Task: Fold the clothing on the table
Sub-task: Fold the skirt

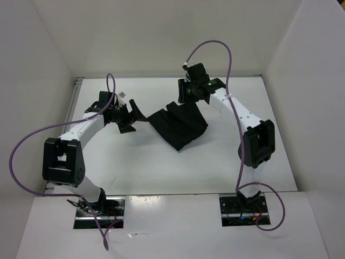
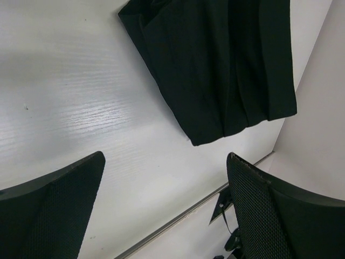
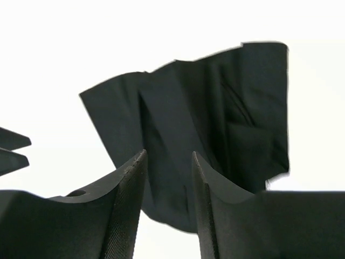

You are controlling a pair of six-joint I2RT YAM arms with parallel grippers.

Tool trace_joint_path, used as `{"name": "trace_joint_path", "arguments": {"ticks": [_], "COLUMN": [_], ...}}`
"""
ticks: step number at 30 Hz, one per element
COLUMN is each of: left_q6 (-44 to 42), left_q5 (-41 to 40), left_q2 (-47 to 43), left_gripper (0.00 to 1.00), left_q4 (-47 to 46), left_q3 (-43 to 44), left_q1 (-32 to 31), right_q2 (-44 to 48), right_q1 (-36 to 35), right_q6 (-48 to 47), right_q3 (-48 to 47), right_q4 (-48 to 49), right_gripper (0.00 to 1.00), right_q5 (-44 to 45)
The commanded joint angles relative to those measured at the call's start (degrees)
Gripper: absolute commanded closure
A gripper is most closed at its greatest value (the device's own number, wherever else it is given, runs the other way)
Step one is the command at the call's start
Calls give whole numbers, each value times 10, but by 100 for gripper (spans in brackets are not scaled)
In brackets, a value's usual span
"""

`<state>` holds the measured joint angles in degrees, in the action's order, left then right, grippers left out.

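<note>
On table (image 1: 135, 162): 1 clothing (image 1: 180, 125) pc; left gripper (image 2: 166, 159) wide open, empty; right gripper (image 3: 168, 156) part-open, nothing held.

No legible text, labels, brands, numbers or signs on any surface.

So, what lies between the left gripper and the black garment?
Nothing: only bare white table separates the open left gripper from the black garment, as the left wrist view shows.
</note>
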<state>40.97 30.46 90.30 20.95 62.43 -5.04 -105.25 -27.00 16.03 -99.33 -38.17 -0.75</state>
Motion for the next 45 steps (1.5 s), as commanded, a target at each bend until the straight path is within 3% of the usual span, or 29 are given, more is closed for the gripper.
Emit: {"name": "trace_joint_path", "arguments": {"ticks": [1, 9, 14, 16, 17, 20, 29, 35, 36, 37, 40, 41, 45], "left_q6": [-18, -18, -12, -12, -12, -7, -2, -2, -2, -2, -2, -2, -2], "left_q5": [17, 17, 6, 6, 6, 6, 6, 6, 6, 6, 6, 6, -7], "left_q2": [7, -11, -22, -22, -22, -22, -22, -28, -28, -28, -33, -33, -47], "left_gripper": [0, 0, 0, 0, 0, 0, 0, 0, 0, 0, 0, 0, 0], "left_q4": [3, 15, 26, 26, 26, 26, 21, 27, 27, 27, 27, 27, 27], "left_q3": [22, 16, 11, 11, 11, 6, 1, -5, -5, -5, -5, -5, -5], "left_q1": [2, 2, 2, 2, 2, 2, 2, 2, 2, 2, 2, 2, 2], "right_q2": [-59, -153, -200, -200, -207, -207, -200, -244, -259, -265, -265, -255, -143], "right_q1": [-4, -4, 21, 21, 28, 42, 121, 138, 138, 138, 150, 151, 137], "right_q6": [-68, -126, -126, -131, -131, -131, -98, -79, -72, -63, -56, -40, -26], "right_q3": [-38, -132, -162, -156, -156, -151, -182, -177, -177, -183, -190, -190, -142], "right_q4": [-19, -25, -36, -36, -36, -30, -11, -11, -11, -11, -16, -16, -9], "right_gripper": [54, 50, 50, 56, 72, 100, 100, 100, 94, 58, 53, 44, 44], "right_q5": [-24, -52, -149, -193, -209, -249, -165, -109, -92, -85, -68, -53, 49]}}
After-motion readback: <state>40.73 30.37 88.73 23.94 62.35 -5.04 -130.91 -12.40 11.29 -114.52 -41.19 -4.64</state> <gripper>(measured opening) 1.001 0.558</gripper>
